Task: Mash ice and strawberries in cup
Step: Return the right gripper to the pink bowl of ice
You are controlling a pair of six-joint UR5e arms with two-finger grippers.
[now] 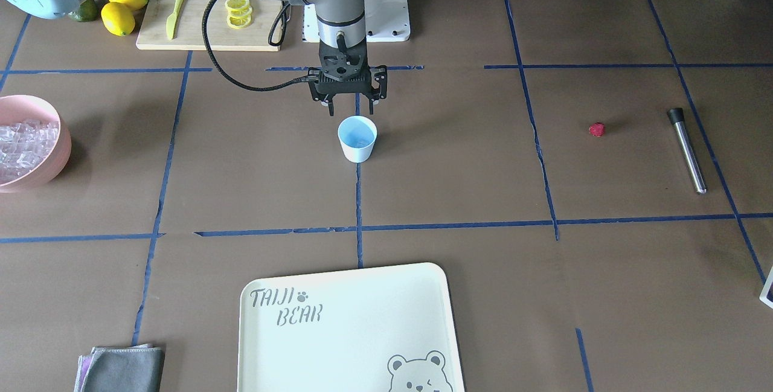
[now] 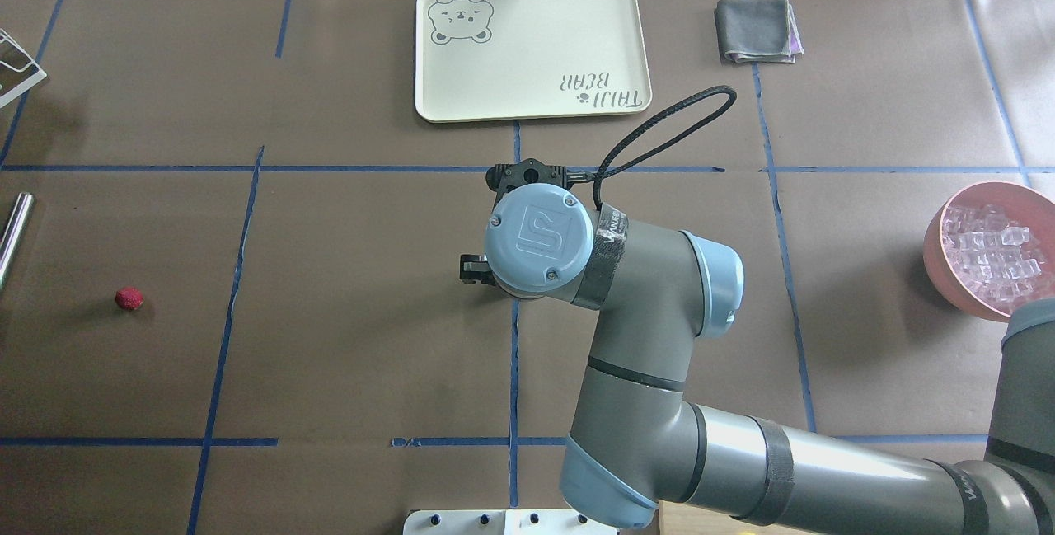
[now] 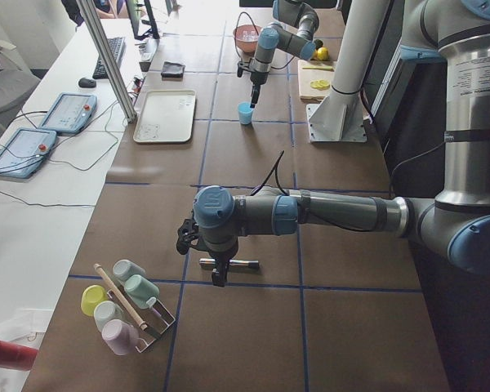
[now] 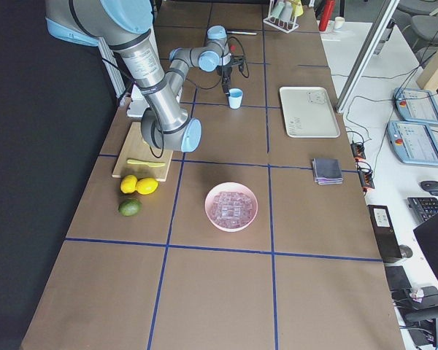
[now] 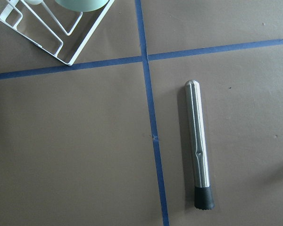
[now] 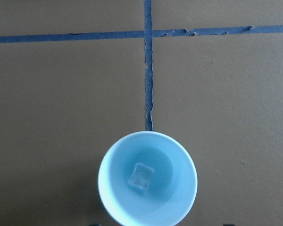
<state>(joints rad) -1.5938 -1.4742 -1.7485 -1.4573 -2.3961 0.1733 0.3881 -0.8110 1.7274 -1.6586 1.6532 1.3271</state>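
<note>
The light blue cup (image 1: 357,141) stands upright near the table's middle; in the right wrist view its wall (image 6: 181,157) surrounds one clear ice cube (image 6: 140,178). My right gripper (image 1: 352,109) hovers just above and behind the cup, open and empty. More ice (image 1: 21,144) fills the pink bowl (image 1: 57,156). The red strawberry (image 1: 596,130) lies alone on the table, also in the overhead view (image 2: 128,298). My left gripper (image 3: 218,276) hangs over the steel muddler (image 5: 198,146); I cannot tell whether it is open or shut.
A cream tray (image 1: 362,295) and a grey cloth (image 1: 124,368) lie at the operators' edge. A cutting board (image 1: 199,35) with lemon slices and a knife, two lemons (image 1: 124,8) and a lime sit by my base. A cup rack (image 3: 126,306) stands near the muddler.
</note>
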